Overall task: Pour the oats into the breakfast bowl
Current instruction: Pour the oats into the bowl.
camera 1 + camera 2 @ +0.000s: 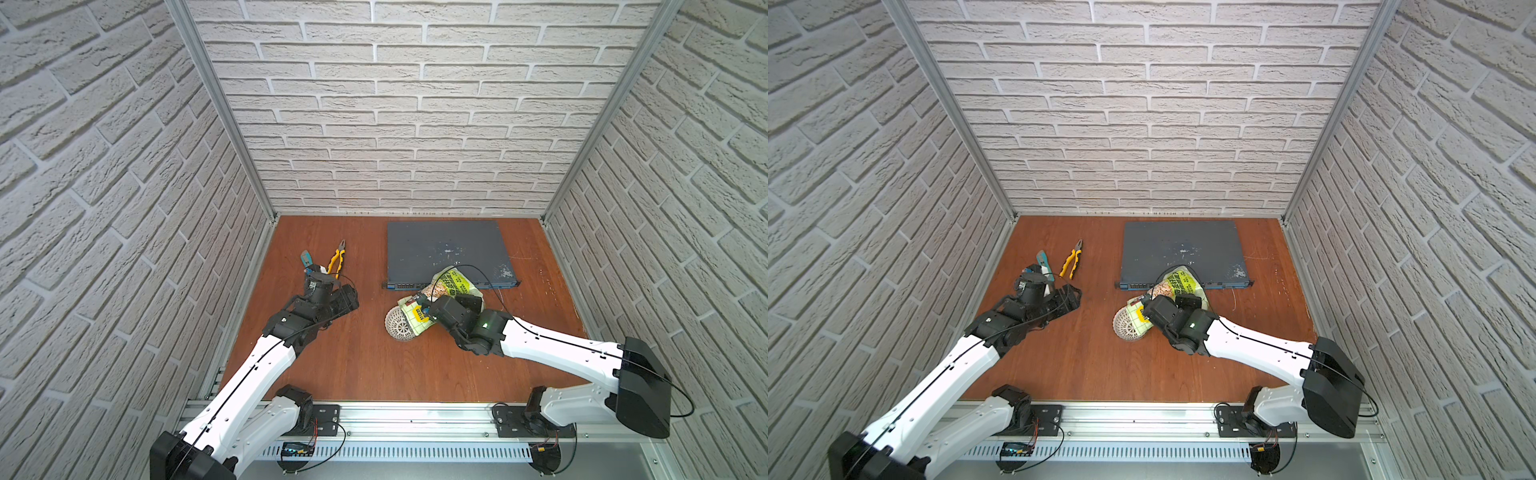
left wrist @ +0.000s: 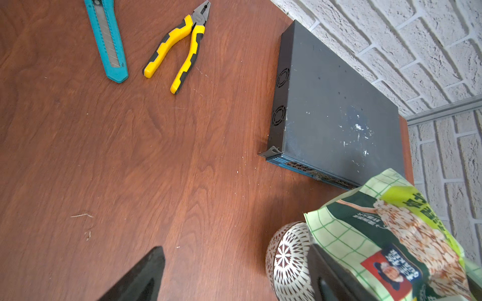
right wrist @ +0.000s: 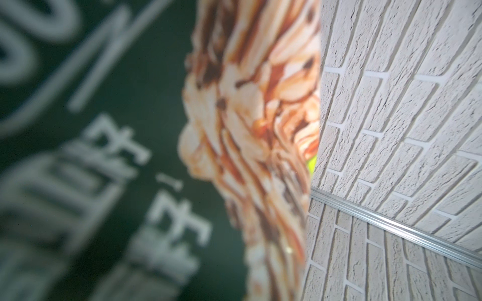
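My right fingers (image 1: 427, 311) are clamped on the oat pouch (image 1: 453, 282), which hangs tilted with its lower end over the breakfast bowl (image 1: 398, 329). I cannot tell whether pouch and rim touch, and the oats themselves are hidden from me. The bowl stands on the tabletop (image 1: 353, 365), near the front edge of the flat grey box (image 1: 444, 249). My left fingers (image 1: 348, 300) are spread wide and empty, well apart from the bowl, near the yellow pliers (image 1: 337, 259) and the blue utility knife (image 1: 306, 261).
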